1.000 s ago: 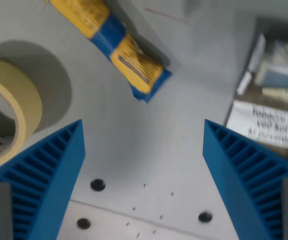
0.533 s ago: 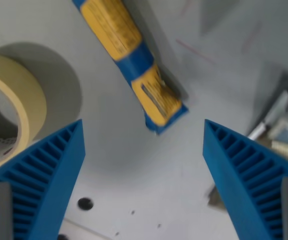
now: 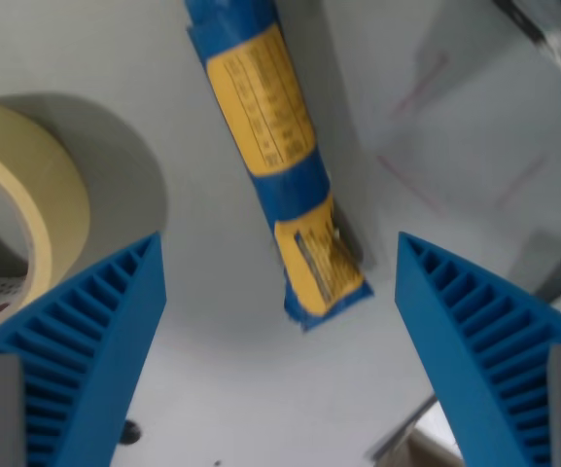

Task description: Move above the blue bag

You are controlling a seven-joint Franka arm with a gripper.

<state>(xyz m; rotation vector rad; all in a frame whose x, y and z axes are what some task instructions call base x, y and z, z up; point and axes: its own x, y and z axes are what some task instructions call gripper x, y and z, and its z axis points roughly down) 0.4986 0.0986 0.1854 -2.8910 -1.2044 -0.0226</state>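
The blue bag (image 3: 275, 165) is a long blue packet with yellow labels. It lies on the grey table in the upper middle of the wrist view, running from the top edge down to below centre. My gripper (image 3: 280, 321) is open and empty. Its two blue ribbed fingers (image 3: 86, 360) stand at the lower left and lower right. The bag's lower end lies between them, below the camera.
A roll of cream masking tape (image 3: 22, 214) stands at the wrist view's left, close to the left finger. Some clutter (image 3: 552, 29) shows at the top right corner and a dark edge (image 3: 406, 443) at the bottom right. A small hole (image 3: 129, 431) marks the table.
The camera has moved and turned: the bag has shifted toward the view's centre and stands more upright, the clutter at the right has slid out to the corner, and the table holes have dropped down.
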